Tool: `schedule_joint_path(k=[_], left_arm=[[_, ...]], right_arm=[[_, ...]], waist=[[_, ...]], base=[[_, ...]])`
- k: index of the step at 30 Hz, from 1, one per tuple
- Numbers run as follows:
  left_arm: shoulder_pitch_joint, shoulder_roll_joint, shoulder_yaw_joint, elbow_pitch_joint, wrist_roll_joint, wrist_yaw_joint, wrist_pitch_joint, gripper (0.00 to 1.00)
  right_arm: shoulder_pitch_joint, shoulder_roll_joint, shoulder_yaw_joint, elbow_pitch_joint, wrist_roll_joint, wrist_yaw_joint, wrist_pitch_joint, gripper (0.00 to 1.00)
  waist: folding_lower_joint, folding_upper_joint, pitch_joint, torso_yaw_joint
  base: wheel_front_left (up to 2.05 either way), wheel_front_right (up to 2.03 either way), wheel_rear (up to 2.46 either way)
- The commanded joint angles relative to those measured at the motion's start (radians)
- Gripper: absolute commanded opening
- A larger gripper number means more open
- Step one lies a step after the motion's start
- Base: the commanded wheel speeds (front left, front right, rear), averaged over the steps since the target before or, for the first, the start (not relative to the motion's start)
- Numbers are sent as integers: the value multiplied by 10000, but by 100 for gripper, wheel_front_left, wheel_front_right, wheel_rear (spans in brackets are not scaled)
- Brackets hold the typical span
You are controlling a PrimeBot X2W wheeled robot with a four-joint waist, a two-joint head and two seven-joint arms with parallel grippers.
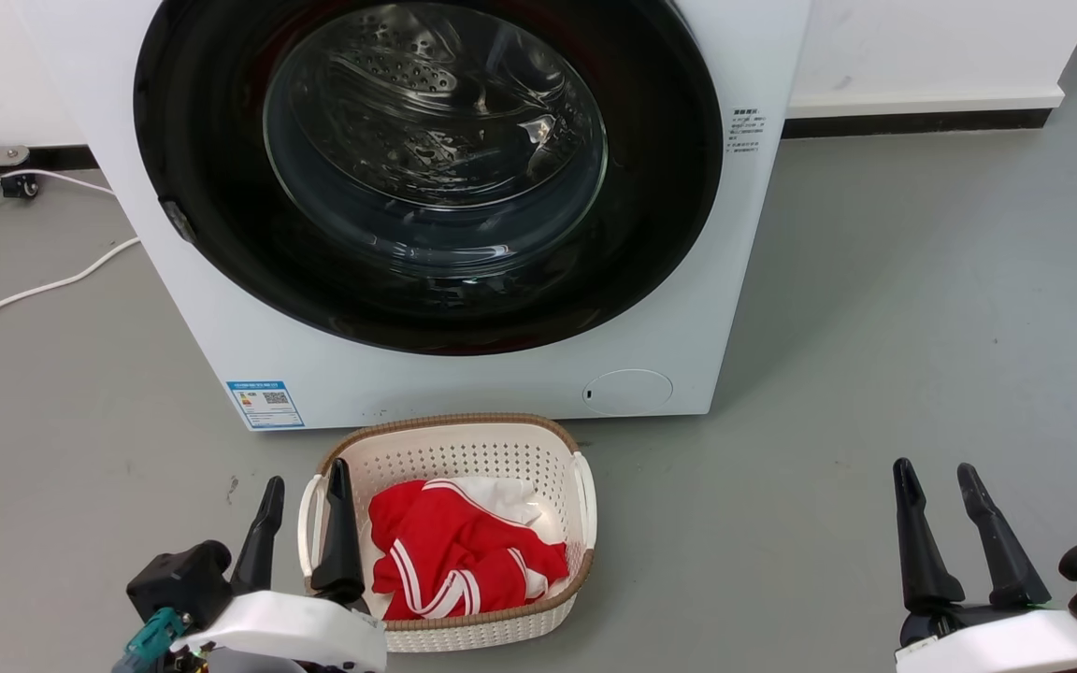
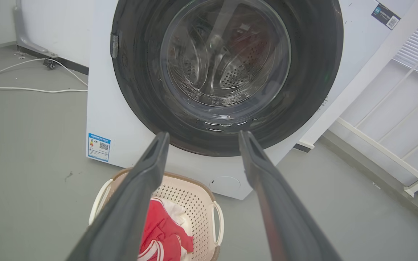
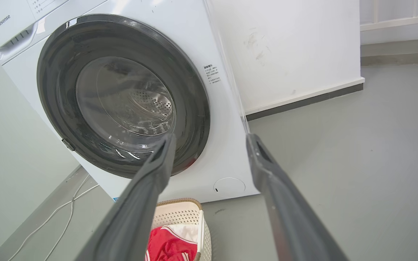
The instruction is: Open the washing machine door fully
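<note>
The washing machine door [image 1: 679, 187] sits shut, flush on the white washing machine [image 1: 464, 388] at twelve o'clock: a glossy black ring around a clear glass bowl, with the perforated drum [image 1: 408, 65] visible behind. At seven o'clock the left gripper [image 1: 308, 473] hangs spread and empty. At five o'clock the right gripper [image 1: 934, 465] does likewise, both well short of it.

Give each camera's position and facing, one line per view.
Head: on the robot, looking forward and down at the washing machine, door and basket; both jaws open at the bottom corners.
Left wrist: behind the open left jaws, facing the door.
Right wrist: behind the open right jaws, facing the door from its right.
All share door and basket.
</note>
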Motion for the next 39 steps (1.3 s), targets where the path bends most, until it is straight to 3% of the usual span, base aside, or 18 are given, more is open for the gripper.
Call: schedule_joint_path(k=[1,39], left_arm=[[0,60,-35,-143,304,57,-100,100],[445,-33,-289,-33,3498,232,-906,100]], right_arm=[[40,5,6,-176,-250,0,-115,100],[678,31,154,-463,-2835,-1,-918,100]], waist=[[0,-1,-4,-3],[-1,-1,-59,-2]], base=[[0,0,0],[0,0,0]])
